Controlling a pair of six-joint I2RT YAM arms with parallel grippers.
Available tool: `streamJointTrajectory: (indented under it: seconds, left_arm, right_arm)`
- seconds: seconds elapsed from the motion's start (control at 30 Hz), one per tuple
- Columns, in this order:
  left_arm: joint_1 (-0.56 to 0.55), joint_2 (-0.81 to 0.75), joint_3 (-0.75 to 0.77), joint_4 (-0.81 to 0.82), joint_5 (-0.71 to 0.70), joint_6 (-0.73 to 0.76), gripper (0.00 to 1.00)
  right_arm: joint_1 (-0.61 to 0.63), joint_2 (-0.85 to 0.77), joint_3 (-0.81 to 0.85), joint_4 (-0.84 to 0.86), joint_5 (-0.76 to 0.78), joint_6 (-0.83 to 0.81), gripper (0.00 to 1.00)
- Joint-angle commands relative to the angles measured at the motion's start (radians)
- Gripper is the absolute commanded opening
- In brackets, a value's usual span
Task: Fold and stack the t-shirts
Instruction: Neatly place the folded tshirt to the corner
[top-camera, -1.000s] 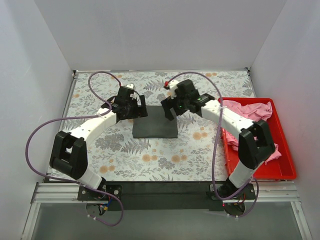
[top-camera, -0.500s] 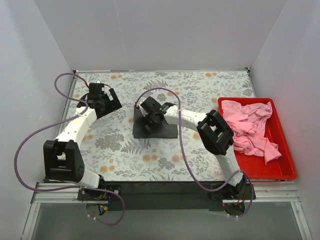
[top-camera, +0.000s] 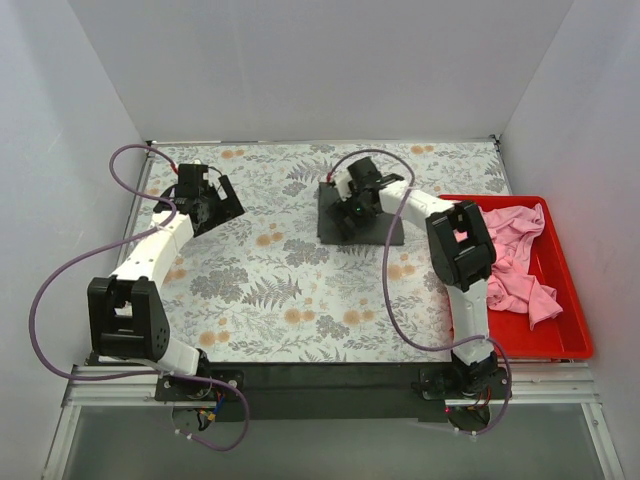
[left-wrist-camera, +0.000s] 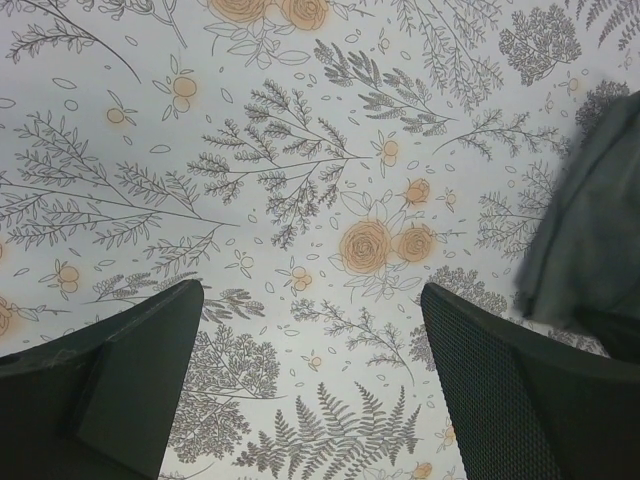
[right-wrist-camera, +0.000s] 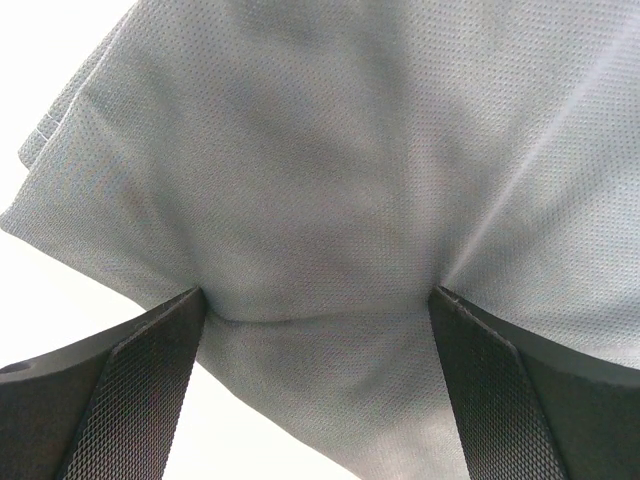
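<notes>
FOLDED, NEXT UP: Right pincer (right-wrist-camera: 318, 295) sits atop the folded grey shirt (top-camera: 385, 228), jaws spread wide, tips pressed into the cloth, nothing clamped. Shirt lies far-centre on the bench (top-camera: 290, 300), long axis approx. left-right, just beside the red tray (top-camera: 565, 345). Pink shirts (top-camera: 515, 245) lie heaped in that tray, to the right of the pincer, so the right arm is much nearer them. Left pincer (left-wrist-camera: 312, 290) hangs open over the bench, well apart to the left, holding nothing. Next pick prob. falls to the right arm.
</notes>
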Motion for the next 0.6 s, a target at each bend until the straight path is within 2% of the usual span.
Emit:
streamJointTrajectory:
  seconds: [0.0, 0.27, 0.43, 0.57]
  left_arm:
    - [0.007, 0.001, 0.028, 0.008, 0.013, 0.009, 0.9]
    - [0.012, 0.015, 0.051, -0.013, 0.024, 0.024, 0.9]
    - [0.015, 0.001, 0.037, -0.013, 0.027, 0.024, 0.91]
    - [0.019, 0.001, 0.033, -0.016, 0.026, 0.023, 0.9]
  right_arm:
    - [-0.147, 0.054, 0.005, -0.121, 0.002, -0.184, 0.98]
    - [-0.369, 0.183, 0.209, -0.174, -0.019, -0.407, 0.98]
    - [-0.427, 0.255, 0.351, -0.216, -0.022, -0.516, 0.98]
    - [-0.447, 0.29, 0.396, -0.228, -0.022, -0.583, 0.98]
